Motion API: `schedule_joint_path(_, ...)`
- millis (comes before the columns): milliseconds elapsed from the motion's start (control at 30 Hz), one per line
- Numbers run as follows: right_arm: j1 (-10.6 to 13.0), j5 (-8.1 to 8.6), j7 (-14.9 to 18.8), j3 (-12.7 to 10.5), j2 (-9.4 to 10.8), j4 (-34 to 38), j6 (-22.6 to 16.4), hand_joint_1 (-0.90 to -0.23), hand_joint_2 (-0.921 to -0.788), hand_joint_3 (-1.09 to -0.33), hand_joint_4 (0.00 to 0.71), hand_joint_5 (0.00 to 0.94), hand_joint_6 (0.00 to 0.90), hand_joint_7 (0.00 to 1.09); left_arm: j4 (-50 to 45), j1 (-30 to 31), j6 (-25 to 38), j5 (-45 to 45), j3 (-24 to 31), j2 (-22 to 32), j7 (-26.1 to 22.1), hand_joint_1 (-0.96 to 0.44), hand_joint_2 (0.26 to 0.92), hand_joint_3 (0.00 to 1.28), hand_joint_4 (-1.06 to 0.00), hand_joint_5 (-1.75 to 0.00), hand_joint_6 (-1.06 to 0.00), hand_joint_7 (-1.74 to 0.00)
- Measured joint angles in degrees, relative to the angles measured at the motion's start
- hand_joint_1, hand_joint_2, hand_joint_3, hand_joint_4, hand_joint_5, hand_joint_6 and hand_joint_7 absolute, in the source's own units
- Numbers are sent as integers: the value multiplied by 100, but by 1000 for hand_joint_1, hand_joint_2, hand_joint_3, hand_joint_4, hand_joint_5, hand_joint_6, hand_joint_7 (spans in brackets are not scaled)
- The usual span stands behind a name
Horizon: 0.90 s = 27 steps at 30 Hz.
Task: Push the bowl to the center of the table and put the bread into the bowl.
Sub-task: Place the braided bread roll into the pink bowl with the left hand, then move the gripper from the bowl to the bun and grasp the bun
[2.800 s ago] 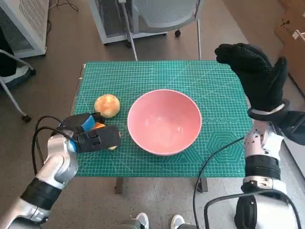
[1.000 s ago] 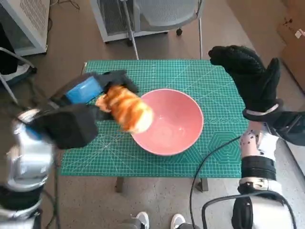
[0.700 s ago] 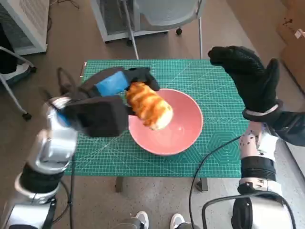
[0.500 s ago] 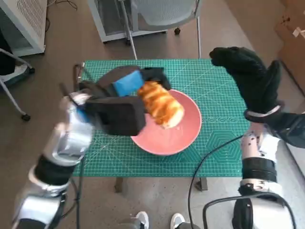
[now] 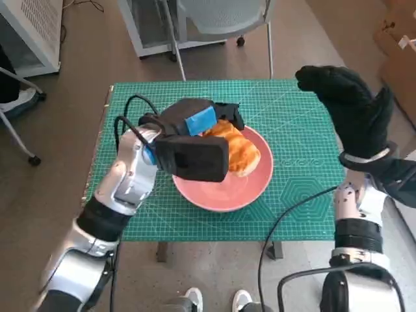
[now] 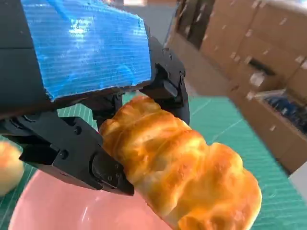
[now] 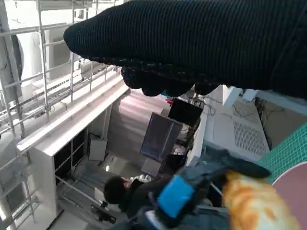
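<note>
We see the left hand (image 5: 198,140) gripping the bread loaf (image 5: 237,151) just above the pink bowl (image 5: 224,192), which sits mid-table on the green cutting mat (image 5: 292,117); the gloved right hand (image 5: 351,110) hovers raised, empty, fingers apart.

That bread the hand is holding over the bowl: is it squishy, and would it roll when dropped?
Probably soft and light: the left hand lifts the bread by one end without sag. Its rounded, oblong shape might roll a little, though the bowl should catch it.
</note>
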Motion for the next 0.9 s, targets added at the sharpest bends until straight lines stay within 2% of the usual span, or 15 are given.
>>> schedule_joint_path(133, 8, -5, -54, 9, -2, -3, -14, -673, -921, -837, 281, 0, 376, 0, 105, -43, 225, -1, 4, -40, -159, -6, 803, 34, -117, -52, -284, -115)
schedule_joint_path(367, 8, -14, -147, 58, -2, -3, -41, -683, -921, -835, 281, 0, 376, 0, 110, -41, 150, 242, -29, -18, 77, -173, 772, 13, -26, -4, -255, -41)
schedule_joint_path(600, 8, -14, -177, 106, -1, -1, -43, -705, -921, -820, 281, 0, 376, 0, 87, -6, -219, 519, -70, 106, 343, -308, 754, 1, -1, 1, -206, -6)
schedule_joint_path(900, 7, -7, -169, 126, -2, 43, -39, -720, -921, -796, 281, 0, 374, 0, -30, 188, -343, 520, -12, 165, 417, -372, 745, 0, 1, 1, -194, -1)
